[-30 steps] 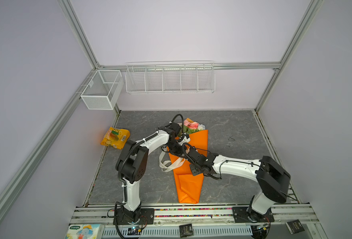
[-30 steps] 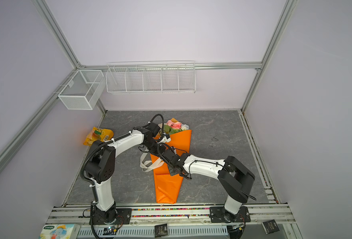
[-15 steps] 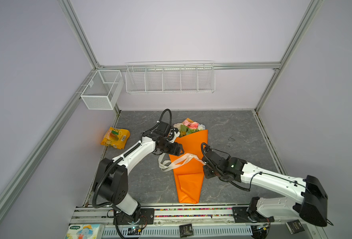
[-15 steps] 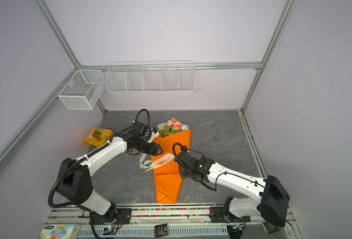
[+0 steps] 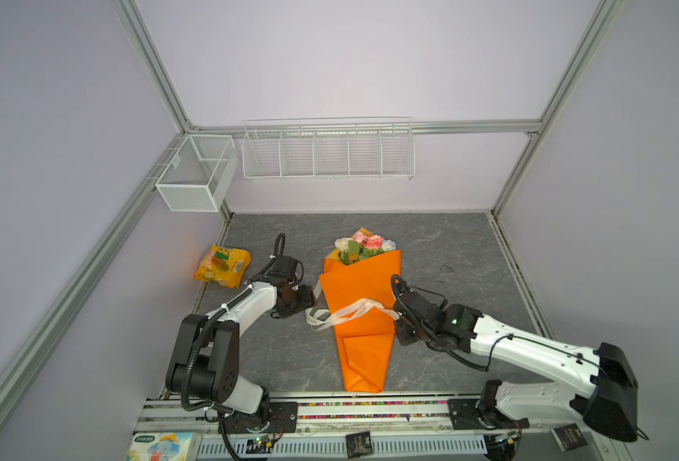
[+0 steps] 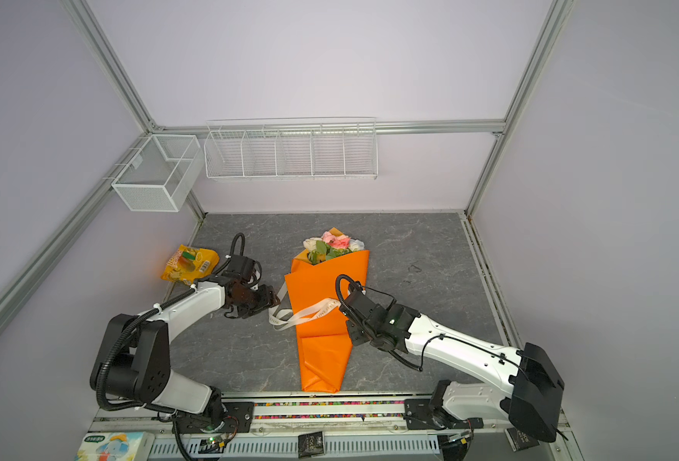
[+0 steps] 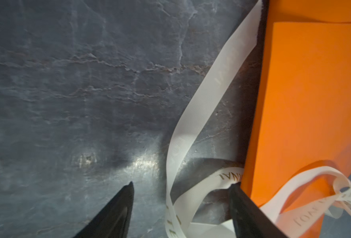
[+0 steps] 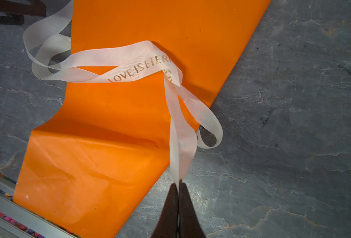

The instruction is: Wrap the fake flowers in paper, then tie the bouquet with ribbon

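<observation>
The bouquet of fake flowers point(image 5: 364, 245) point(image 6: 332, 243) lies on the grey table, wrapped in an orange paper cone point(image 5: 360, 287) point(image 8: 129, 127) whose tip points at the front rail. A cream printed ribbon point(image 5: 354, 311) point(image 6: 314, 311) point(image 8: 129, 59) crosses the cone's middle in a loose knot. Just off the cone's right edge, my right gripper point(image 5: 397, 315) point(image 8: 178, 182) is shut on one ribbon end. My left gripper point(image 5: 310, 299) point(image 7: 181, 183) stands open at the cone's left edge. A slack ribbon point(image 7: 207, 99) loop lies between its fingers, ungripped.
A yellow snack bag point(image 5: 222, 265) lies at the table's left edge. A mesh basket point(image 5: 196, 171) and a long wire rack point(image 5: 328, 149) hang on the walls. A tissue pack point(image 5: 162, 445) sits below the front rail point(image 5: 370, 409).
My left gripper has opened, let go of the ribbon and drawn back left off the cone. My right gripper has pulled its ribbon end to the right, off the cone.
</observation>
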{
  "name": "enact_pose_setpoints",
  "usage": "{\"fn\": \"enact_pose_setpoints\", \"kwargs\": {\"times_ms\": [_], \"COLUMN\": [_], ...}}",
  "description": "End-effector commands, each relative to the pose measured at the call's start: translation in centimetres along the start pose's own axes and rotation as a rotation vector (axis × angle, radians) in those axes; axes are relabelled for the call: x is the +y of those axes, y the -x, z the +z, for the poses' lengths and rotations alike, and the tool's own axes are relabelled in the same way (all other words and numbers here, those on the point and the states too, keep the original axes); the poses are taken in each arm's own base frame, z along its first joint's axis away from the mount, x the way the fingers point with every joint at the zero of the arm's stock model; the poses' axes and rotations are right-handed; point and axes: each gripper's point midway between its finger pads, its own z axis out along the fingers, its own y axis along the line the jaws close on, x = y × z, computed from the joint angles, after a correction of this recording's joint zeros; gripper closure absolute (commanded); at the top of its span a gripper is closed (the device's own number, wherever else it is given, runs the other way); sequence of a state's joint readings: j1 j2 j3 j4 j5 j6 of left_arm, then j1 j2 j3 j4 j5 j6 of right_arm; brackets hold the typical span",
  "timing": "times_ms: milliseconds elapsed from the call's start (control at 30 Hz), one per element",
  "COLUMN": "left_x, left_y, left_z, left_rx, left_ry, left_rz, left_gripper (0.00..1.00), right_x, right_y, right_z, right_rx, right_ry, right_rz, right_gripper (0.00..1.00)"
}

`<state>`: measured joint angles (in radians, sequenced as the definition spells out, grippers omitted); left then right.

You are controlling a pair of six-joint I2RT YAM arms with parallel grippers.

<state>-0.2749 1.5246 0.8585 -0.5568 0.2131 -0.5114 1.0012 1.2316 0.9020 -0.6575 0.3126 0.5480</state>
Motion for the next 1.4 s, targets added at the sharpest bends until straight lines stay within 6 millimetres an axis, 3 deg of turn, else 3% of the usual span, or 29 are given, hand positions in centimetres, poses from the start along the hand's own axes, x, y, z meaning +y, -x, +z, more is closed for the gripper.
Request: {"fn": "enact_pose_setpoints", "kwargs": {"times_ms": [0,133,267,433,533,733,767,900,1033,1167,1367], "left_x": [1.4,1.5,0.9,0.5,0.2,0.5,0.5,1.0,2.1,1.5,-1.6], "left_y": [-0.6,-1.1,-1.5,-0.6,0.1,1.3,1.4,1.5,1.5,1.3,-0.8], "left_z": [1.0,1.9,2.8,1.6,0.2,-3.0,-3.6,-5.1,-6.2,-6.2,-3.5], "left_rx": [-0.010,-0.010,0.020,-0.034,-0.076,-0.194,-0.211,-0.258,-0.309,-0.327,-0.169], "left_ry": [0.038,0.009,-0.029,-0.040,-0.044,-0.011,-0.014,0.009,0.049,-0.005,-0.190], "left_rz": [-0.081,-0.091,-0.091,-0.083,-0.068,-0.065,-0.062,-0.052,-0.073,-0.047,0.008], "left_gripper": [0.30,0.40,0.70,1.00,1.00,1.00,1.00,1.00,1.00,1.00,1.00], "right_x": [0.3,0.2,-0.5,-2.3,-3.6,-8.3,-9.8,-14.0,-17.4,-18.6,-24.3], "right_y": [0.5,0.4,0.2,-0.2,-0.7,-1.6,-2.8,-3.0,-3.6,-2.6,-2.5], "right_z": [-0.3,-0.4,-0.8,-2.0,-2.7,-5.1,-5.2,-7.6,-8.0,-6.2,-7.5], "right_rx": [-0.009,-0.007,-0.010,-0.016,-0.025,-0.070,-0.049,-0.114,-0.107,-0.064,-0.056], "right_ry": [0.012,0.011,-0.019,-0.081,-0.119,-0.261,-0.316,-0.450,-0.527,-0.453,-0.657], "right_rz": [-0.018,-0.024,-0.020,0.010,0.042,0.171,0.178,0.281,0.360,0.393,0.483], "right_gripper": [0.93,0.93,0.93,0.94,0.94,0.94,0.94,0.94,0.94,0.94,0.93]}}
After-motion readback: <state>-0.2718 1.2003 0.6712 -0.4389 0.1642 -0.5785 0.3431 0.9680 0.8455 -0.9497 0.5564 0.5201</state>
